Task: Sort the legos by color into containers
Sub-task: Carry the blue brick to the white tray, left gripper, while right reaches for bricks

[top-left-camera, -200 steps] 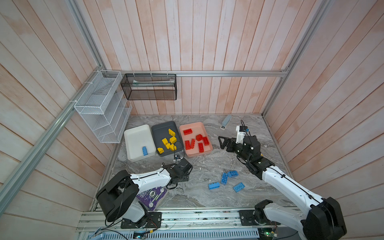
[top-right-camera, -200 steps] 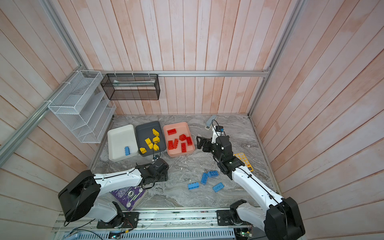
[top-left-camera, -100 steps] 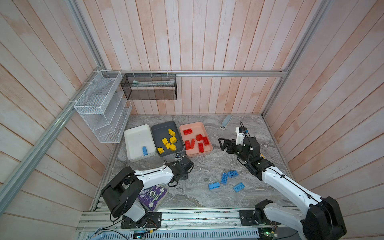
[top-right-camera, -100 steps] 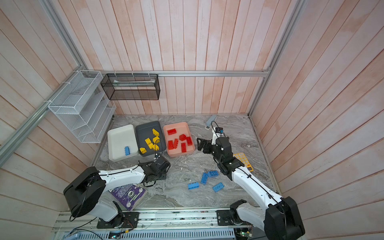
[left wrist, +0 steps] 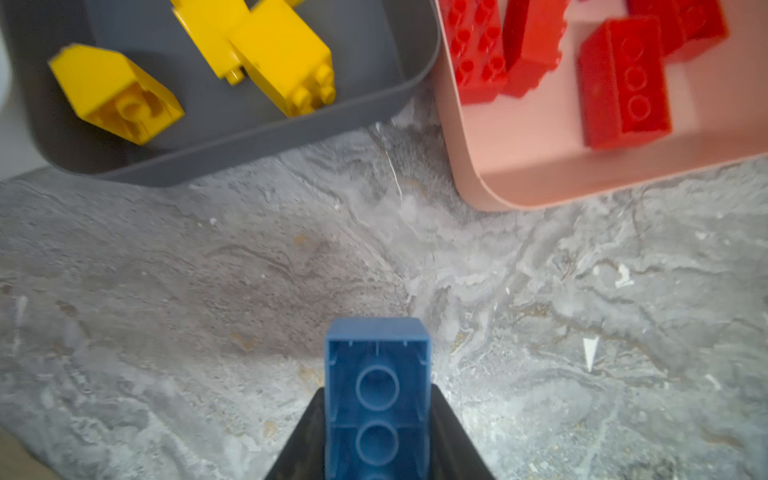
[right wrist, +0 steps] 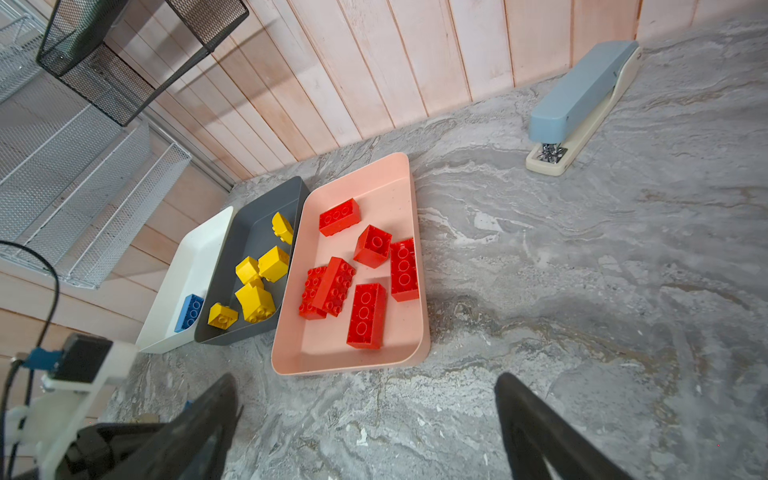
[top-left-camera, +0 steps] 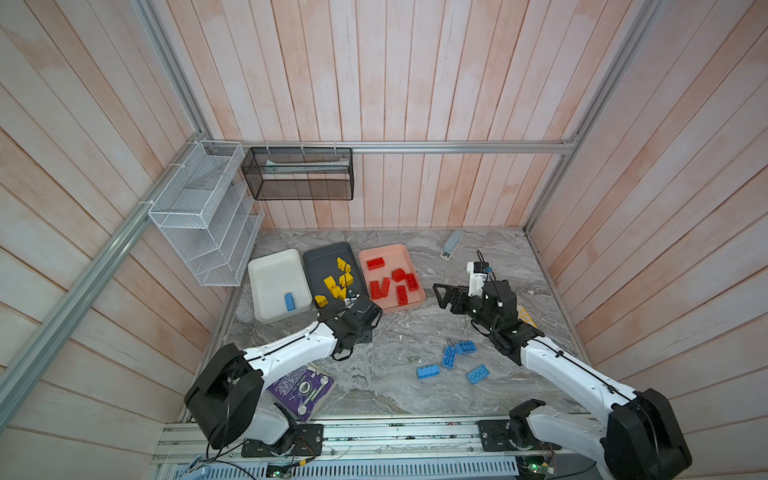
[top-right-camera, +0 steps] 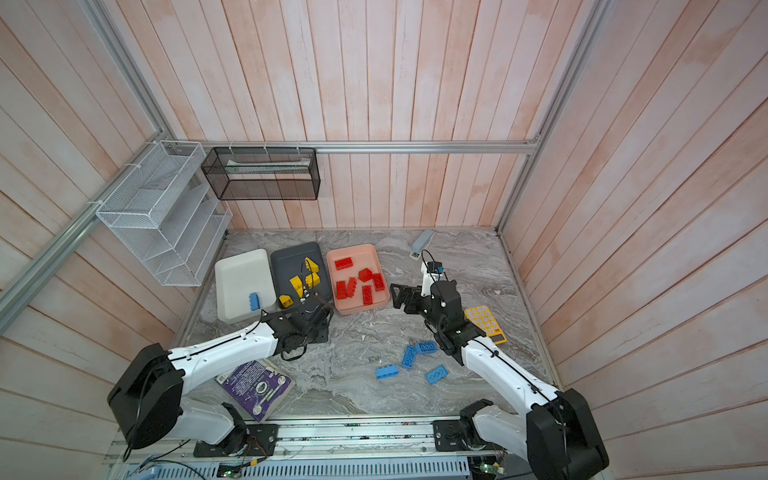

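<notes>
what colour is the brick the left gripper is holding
Blue. The brick shows best in the left wrist view.

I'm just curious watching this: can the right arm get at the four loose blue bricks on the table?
Probably yes. The right gripper is open and empty, and the loose blue bricks lie uncovered on the table beside that arm's forearm. It would have to fold back towards itself, though.

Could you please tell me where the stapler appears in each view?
Top view: stapler by the back wall, right of the pink tray.
Top view: stapler, same spot.
Left wrist: not in it.
Right wrist: by that wall, apart from the tray.
Shared landmark: the tray.
</notes>
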`<action>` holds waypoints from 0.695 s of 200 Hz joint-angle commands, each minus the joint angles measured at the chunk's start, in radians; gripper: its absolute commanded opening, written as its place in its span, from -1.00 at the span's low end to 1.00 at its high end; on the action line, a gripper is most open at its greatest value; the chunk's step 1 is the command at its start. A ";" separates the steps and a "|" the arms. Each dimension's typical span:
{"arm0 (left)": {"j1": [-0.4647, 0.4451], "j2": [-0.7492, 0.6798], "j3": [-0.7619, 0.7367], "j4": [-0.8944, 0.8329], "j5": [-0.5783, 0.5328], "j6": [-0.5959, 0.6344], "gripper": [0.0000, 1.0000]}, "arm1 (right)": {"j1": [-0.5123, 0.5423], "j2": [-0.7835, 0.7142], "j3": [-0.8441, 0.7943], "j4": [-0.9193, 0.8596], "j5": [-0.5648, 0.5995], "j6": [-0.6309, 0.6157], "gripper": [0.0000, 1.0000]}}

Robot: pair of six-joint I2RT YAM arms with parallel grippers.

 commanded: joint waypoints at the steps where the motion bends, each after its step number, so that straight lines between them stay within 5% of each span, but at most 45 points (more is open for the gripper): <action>1: 0.065 -0.051 0.050 -0.060 -0.037 0.062 -0.27 | 0.000 -0.020 -0.019 0.041 -0.030 0.022 0.92; 80: 0.475 -0.013 0.193 -0.038 0.098 0.198 -0.25 | 0.052 0.015 -0.032 0.086 -0.048 0.035 0.90; 139: 0.650 0.181 0.326 0.001 0.178 0.227 -0.25 | 0.100 0.059 -0.017 0.091 -0.031 0.027 0.89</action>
